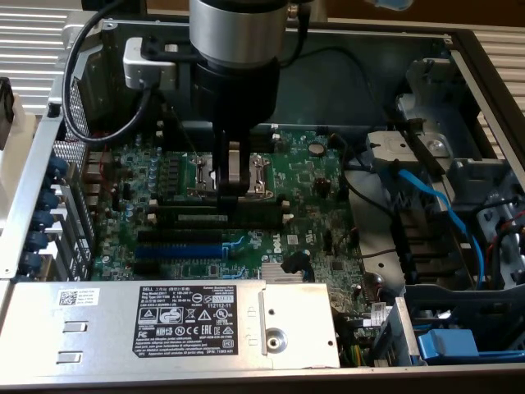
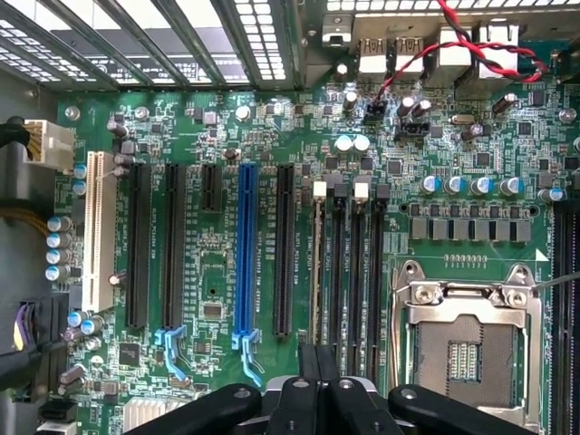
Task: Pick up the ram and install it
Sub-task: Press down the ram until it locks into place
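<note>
The gripper (image 1: 235, 190) hangs over the green motherboard (image 1: 312, 176) inside the open computer case (image 1: 25, 176), directly in front of the silver processor socket (image 1: 264, 174). Its fingers are pressed together with nothing between them. The ram (image 1: 215, 218) sits on edge in one of the black memory slots just beside the socket, on the side toward the blue slot (image 1: 179, 250). From the wrist, the closed fingertips (image 2: 317, 362) hover above the end of that same bank of slots. The ram (image 2: 316, 272) appears there as a thin strip in the slot farthest from the processor socket (image 2: 467, 349) and nearest the blue slot (image 2: 246, 254). Whether the fingertips touch the ram cannot be told.
</note>
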